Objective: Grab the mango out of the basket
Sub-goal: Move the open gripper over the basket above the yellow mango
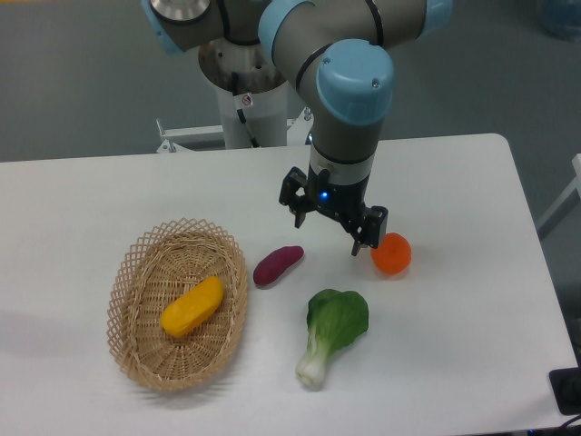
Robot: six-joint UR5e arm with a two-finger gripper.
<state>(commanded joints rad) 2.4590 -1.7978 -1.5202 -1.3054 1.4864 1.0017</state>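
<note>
The mango [192, 306], yellow-orange and oblong, lies slantwise inside the oval wicker basket [136, 263] at the table's left front. My gripper [329, 232] hangs above the table's middle, well to the right of the basket and apart from it. Its two dark fingers [364, 238] are spread wide with nothing between them. The right finger hangs high above the tangerine.
A dark purple sweet potato [277, 265] lies just right of the basket. A round orange tangerine [391, 253] sits far below the right finger. A green bok choy [331, 330] lies in front of them. A black object [567, 391] sits at the table's front right corner.
</note>
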